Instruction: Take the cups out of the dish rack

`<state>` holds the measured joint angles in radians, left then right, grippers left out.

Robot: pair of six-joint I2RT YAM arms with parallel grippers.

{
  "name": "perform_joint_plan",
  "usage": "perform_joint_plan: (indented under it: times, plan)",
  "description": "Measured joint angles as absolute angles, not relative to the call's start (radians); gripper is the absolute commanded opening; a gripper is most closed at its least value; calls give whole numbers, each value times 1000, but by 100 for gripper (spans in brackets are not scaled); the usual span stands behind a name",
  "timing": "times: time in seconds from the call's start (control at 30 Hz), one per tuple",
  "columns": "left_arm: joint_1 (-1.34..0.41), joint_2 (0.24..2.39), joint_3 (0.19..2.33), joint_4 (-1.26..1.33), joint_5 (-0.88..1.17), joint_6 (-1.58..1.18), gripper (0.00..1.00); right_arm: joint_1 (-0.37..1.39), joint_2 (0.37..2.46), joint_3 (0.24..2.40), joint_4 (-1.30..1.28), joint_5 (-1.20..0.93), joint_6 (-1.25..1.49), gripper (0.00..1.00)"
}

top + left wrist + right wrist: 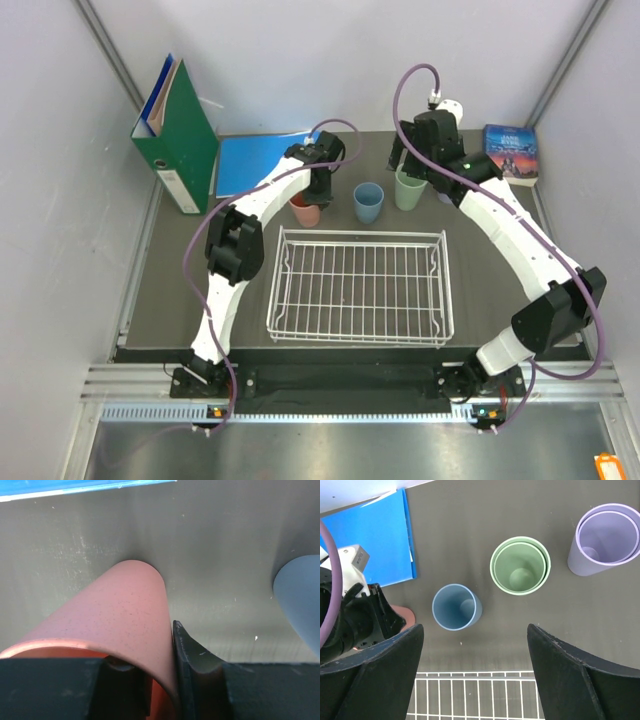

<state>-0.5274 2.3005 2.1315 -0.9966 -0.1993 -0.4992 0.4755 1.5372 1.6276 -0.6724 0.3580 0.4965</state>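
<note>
Tabletop behind the dish rack carries all four cups. The right wrist view shows the lavender cup, beside the green cup and the blue cup, below the right gripper, whose jaws stand wide. The left wrist view shows the left gripper letting go of the salmon cup at its wall. Pale panels surround the table, and a green binder, a blue folder and a book sit at the back.

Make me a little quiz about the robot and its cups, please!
1. True or false: the dish rack has no cups in it.
2. Which cup is the left pincer letting go of? A lavender, B salmon pink cup, C sage green.
3. Fill in: the right pincer is ___.
Key: 1 true; 2 B; 3 open.
</note>
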Motion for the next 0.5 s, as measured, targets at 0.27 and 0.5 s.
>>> perform_joint_plan:
  times: [0.27,0.5]
  plan:
    - [-526,2296,2125,-995,-225,-502,60,476,1537,1623,-672,358,490,84]
    - [-526,2215,2117,-984,-265,-504,74,476,1537,1623,-673,359,490,84]
